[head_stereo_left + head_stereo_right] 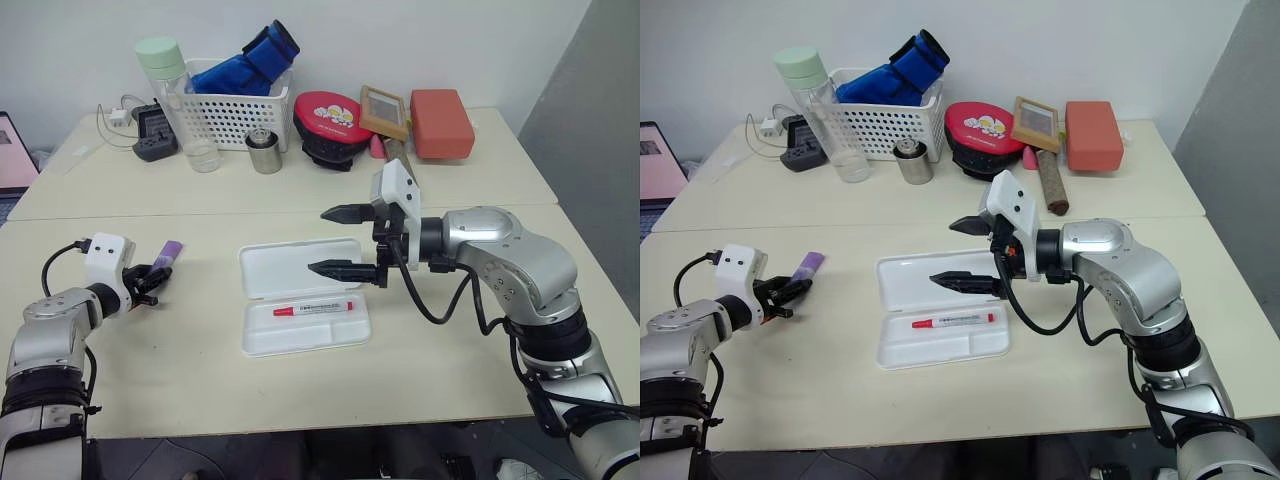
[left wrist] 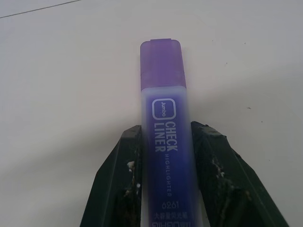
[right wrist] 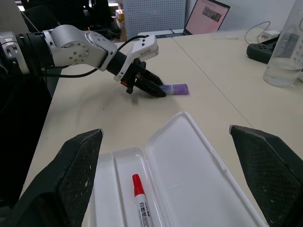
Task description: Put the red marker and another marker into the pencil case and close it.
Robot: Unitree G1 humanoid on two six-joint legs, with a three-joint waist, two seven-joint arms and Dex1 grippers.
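The pencil case [image 1: 280, 340] lies open in the middle of the near table, its lid folded back flat. The red marker [image 1: 312, 309] rests in its tray, red cap to the left. A lilac-purple marker [image 2: 165, 118] lies on the table at the left, and my left gripper [image 1: 158, 272] is shut on its barrel, one finger [image 2: 128, 161] on each side, the cap end sticking out past them. My right gripper [image 1: 320, 240] hovers open above the case lid, pointing left, with nothing between its fingers.
On the far table stand a white lattice basket [image 1: 235, 115] with blue cloth, a clear bottle [image 1: 180, 100], a metal cup [image 1: 264, 152], a red round case [image 1: 328, 125], a red box [image 1: 440, 122] and a power strip [image 1: 153, 135]. A laptop [image 3: 208, 14] sits far left.
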